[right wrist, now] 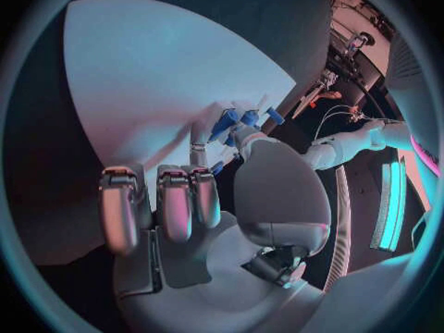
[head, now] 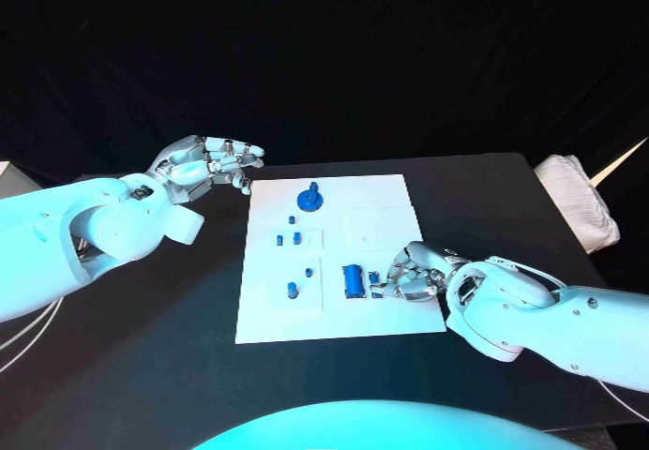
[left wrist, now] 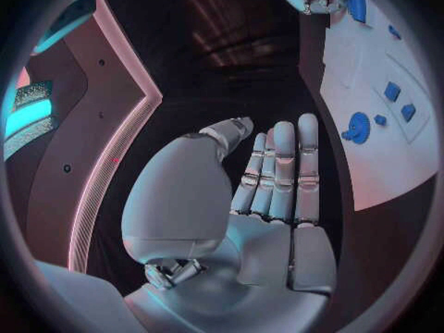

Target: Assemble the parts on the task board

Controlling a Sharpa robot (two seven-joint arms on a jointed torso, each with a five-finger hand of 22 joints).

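Observation:
The white task board lies mid-table. On it are a round blue part at the far end, several small blue pieces in the middle and a blue cylinder nearer me. My right hand hovers over the board's right side. Its thumb and a finger are near a small blue part beside the cylinder, and its other fingers are curled in. My left hand hovers off the board's far left corner, fingers apart and holding nothing. The left wrist view shows that palm, the board and the round part.
A white bundle lies at the table's right edge. A pale box corner shows at the far left. Bare black table stretches left of the board and in front of it.

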